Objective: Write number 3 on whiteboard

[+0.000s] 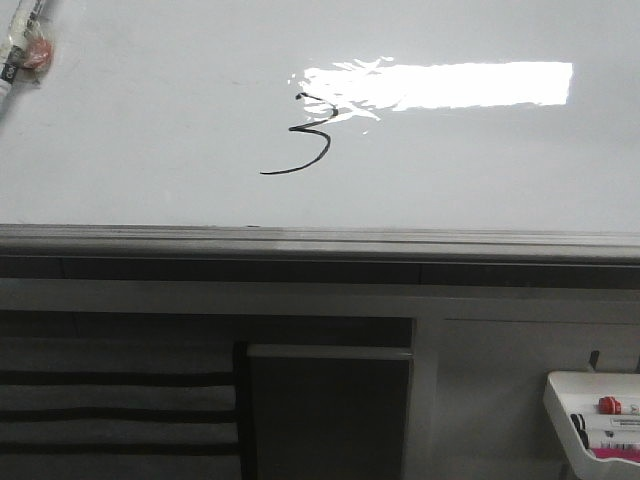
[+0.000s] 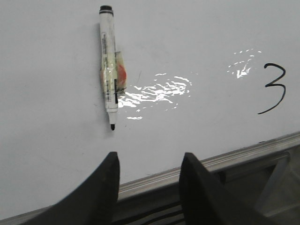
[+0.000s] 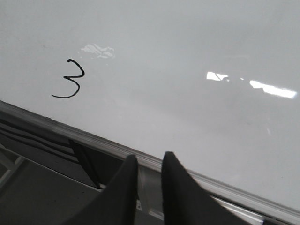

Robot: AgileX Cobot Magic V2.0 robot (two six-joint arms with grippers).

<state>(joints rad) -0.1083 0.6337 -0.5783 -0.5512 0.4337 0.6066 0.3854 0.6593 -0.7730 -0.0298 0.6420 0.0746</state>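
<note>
The whiteboard [image 1: 150,130] fills the upper front view, with its grey edge rail [image 1: 320,240] along the near side. The number 3 [image 1: 305,135] is drawn in thin black near the board's middle; it also shows in the left wrist view [image 2: 274,89] and the right wrist view [image 3: 72,79]. An uncapped black-tipped marker [image 2: 108,65] lies on the board, at the far left in the front view [image 1: 20,45]. My left gripper [image 2: 150,157] is open and empty over the rail, short of the marker's tip. My right gripper [image 3: 149,158] is empty at the rail, its jaws a narrow gap apart.
A small white tray [image 1: 560,395] holding markers stands low at the right, below the board. Dark shelving and slats [image 1: 120,400] lie under the rail. Bright glare [image 1: 440,85] covers part of the board just right of the 3.
</note>
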